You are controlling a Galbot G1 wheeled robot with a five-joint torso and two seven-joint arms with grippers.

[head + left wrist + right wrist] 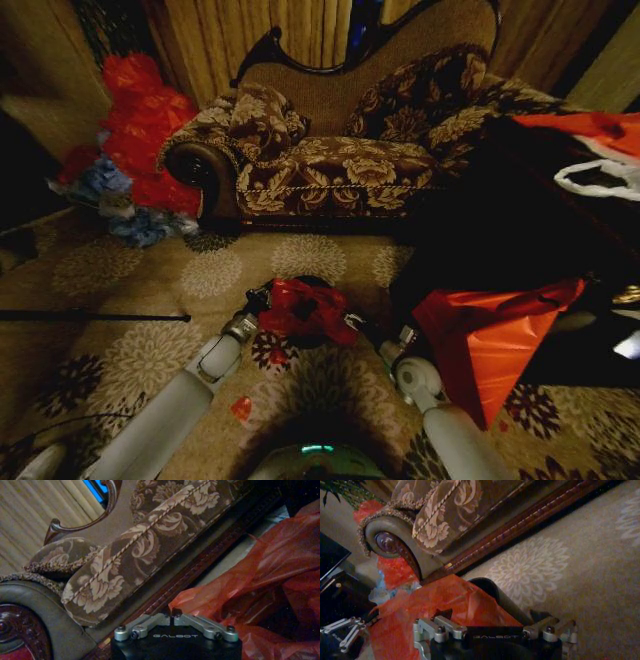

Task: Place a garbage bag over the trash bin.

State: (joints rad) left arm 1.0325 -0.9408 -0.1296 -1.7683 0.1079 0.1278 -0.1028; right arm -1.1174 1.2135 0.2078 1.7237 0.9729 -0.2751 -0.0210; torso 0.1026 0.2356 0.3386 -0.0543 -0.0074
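**Bag over the bin mouth, not yet pulled down**

Head view: the garbage bag point(305, 308) lies crumpled on top of the trash bin point(312, 283), which stands on the carpet point(150, 350) in front of the sofa point(340, 150). The left gripper point(262, 298) and the right gripper point(362, 325) sit at opposite sides of the bag.

Left wrist view: the left gripper point(172, 612) has its jaws pressed together, with red film just beside the tips; I cannot tell whether any is pinched.

Right wrist view: the right gripper point(492, 624) has its jaws spread wide across the bag point(445, 603), and the bin's dark side point(495, 592) shows beyond it.

Judgement: the bag covers the opening, but its rim is left to spread and draw down.
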